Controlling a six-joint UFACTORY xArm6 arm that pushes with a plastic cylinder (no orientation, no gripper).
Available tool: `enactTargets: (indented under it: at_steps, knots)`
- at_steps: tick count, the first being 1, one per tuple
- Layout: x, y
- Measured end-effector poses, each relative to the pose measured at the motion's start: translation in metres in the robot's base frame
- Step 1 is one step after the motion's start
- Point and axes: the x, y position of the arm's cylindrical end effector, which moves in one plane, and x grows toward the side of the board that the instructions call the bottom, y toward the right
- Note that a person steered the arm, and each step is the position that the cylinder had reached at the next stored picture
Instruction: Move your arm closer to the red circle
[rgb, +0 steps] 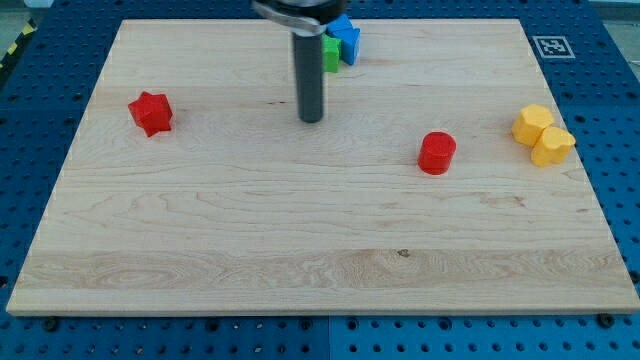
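Note:
The red circle (437, 153) is a short red cylinder lying on the wooden board (300, 240), right of the middle. My tip (311, 120) touches the board near the view's top centre, well to the left of the red circle and slightly above it. A red star-shaped block (151, 112) lies at the view's left. A blue block (344, 38) and a green block (329, 54) sit together just above and right of my rod, partly hidden by it.
Two yellow blocks (542, 135) lie touching each other near the board's right edge. A black-and-white marker tag (550, 46) sits at the board's top right corner. A blue perforated table (620, 120) surrounds the board.

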Motion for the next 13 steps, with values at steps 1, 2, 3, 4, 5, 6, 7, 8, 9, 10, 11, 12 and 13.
enactTargets:
  at_steps: [1, 2, 3, 4, 5, 6, 7, 8, 9, 10, 11, 12, 13]
  knots:
    - [0.000, 0.038]
    - [0.000, 0.062]
    - [0.000, 0.098]
    - [0.007, 0.115]
    - [0.013, 0.123]
    - [0.018, 0.126]
    - [0.029, 0.130]
    - [0.029, 0.151]
    - [0.031, 0.171]
    - [0.042, 0.174]
    - [0.051, 0.174]
    - [0.057, 0.164]
    - [0.060, 0.143]
